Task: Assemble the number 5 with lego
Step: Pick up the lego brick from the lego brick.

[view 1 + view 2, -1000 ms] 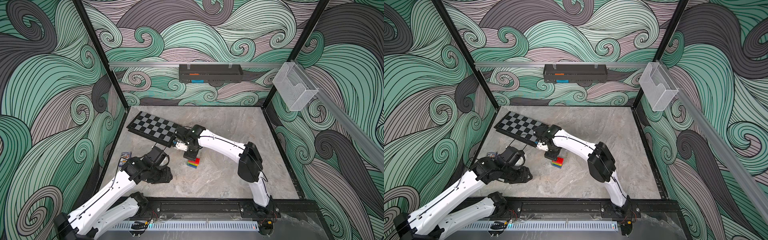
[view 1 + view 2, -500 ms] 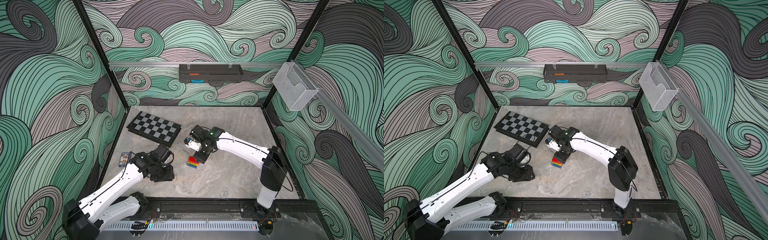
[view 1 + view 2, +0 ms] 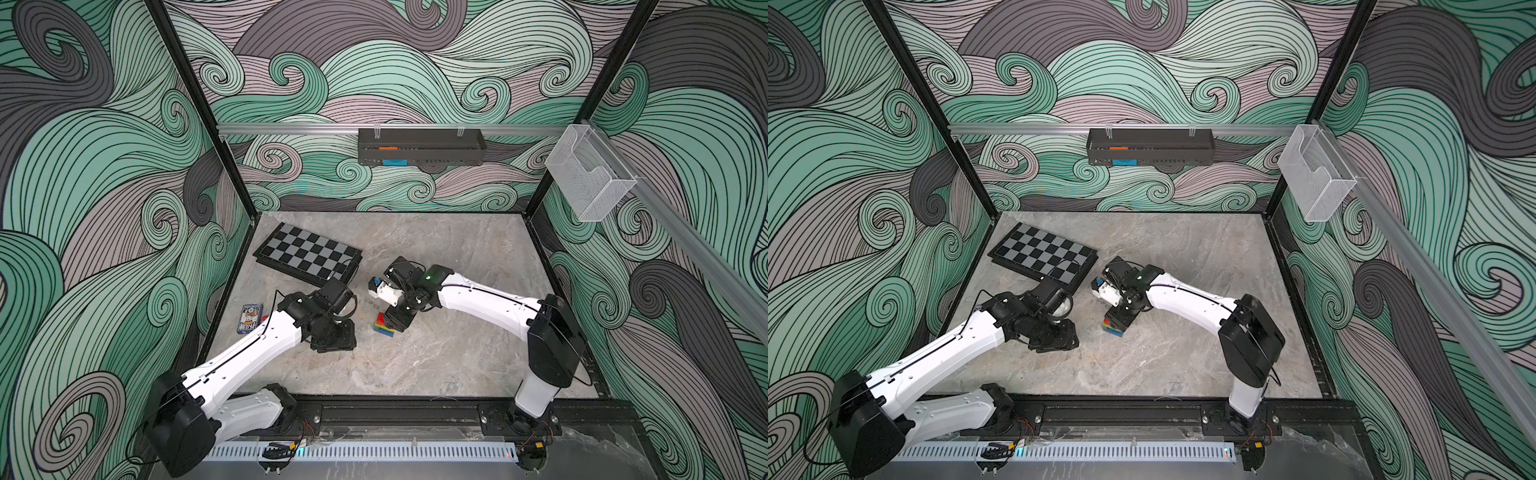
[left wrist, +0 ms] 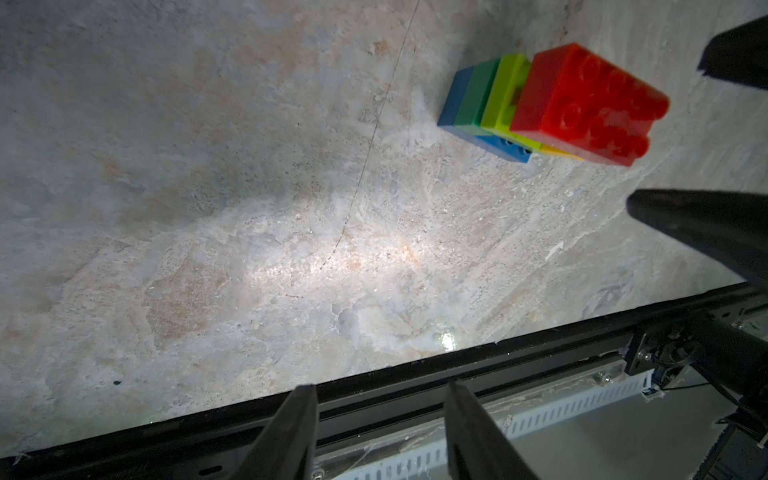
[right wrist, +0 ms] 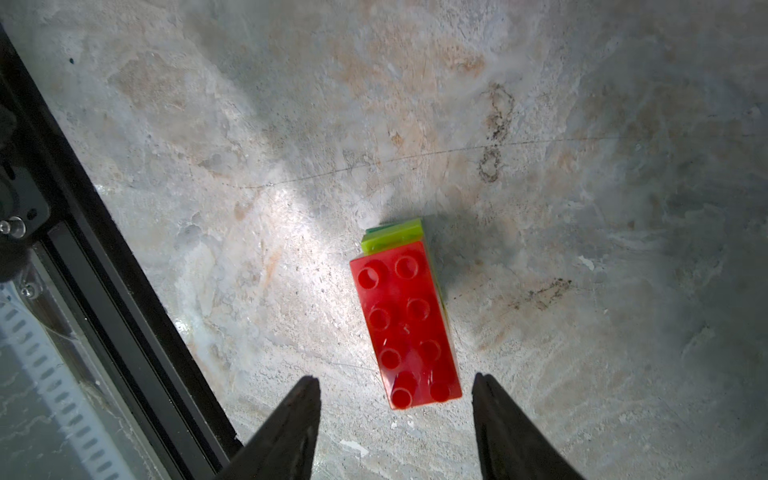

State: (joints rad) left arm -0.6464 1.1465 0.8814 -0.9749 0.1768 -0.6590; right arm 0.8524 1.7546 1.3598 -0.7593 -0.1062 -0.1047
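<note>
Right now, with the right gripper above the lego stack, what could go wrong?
1. The open right gripper sits over only one end of the red brick; closing there might twist or tip the number 5.
2. The left gripper is open and apart from it, so nothing steadies the narrow stack.

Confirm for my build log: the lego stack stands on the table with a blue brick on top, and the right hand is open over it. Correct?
No: the top brick is red, not blue, as the right wrist view shows. The lego stack does stand on the table, with the right hand open over it.
</note>
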